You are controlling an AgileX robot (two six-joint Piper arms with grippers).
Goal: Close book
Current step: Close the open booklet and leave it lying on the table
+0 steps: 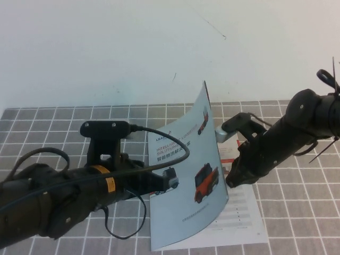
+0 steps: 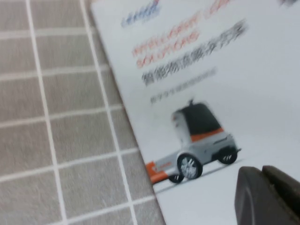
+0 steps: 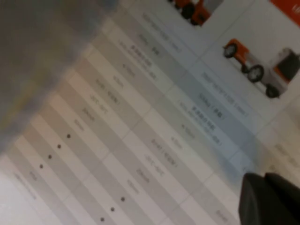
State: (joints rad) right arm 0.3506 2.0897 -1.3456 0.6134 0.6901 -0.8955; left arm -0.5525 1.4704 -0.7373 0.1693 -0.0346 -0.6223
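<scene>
- High view shows the book (image 1: 197, 187) lying open just right of the frame's centre, on a grey checked mat (image 1: 53, 123) below a white wall (image 1: 106, 48).
- Its cover (image 1: 186, 159) stands nearly upright and bowed. The printed face, with three small vehicles on it, is turned toward the left of the frame.
- An inner page (image 1: 243, 213) lies flat on the mat at the lower right, under and behind the raised cover.
- From the lower left, the left gripper (image 1: 169, 180) reaches to the cover's printed face at about mid-height. Whether it is open or closed cannot be told, nor whether it touches the paper.
- A black cable (image 1: 159, 134) loops over that arm.
- Entering from the right edge, the right gripper (image 1: 232, 178) sits behind the cover, low over the inner page. Its state cannot be told either.
- Left wrist view, blurred, shows the cover's text and a grey-and-orange vehicle, with the mat to the left of the frame.
- Right wrist view shows the inner page's table rows and orange vehicles at the upper right.
</scene>
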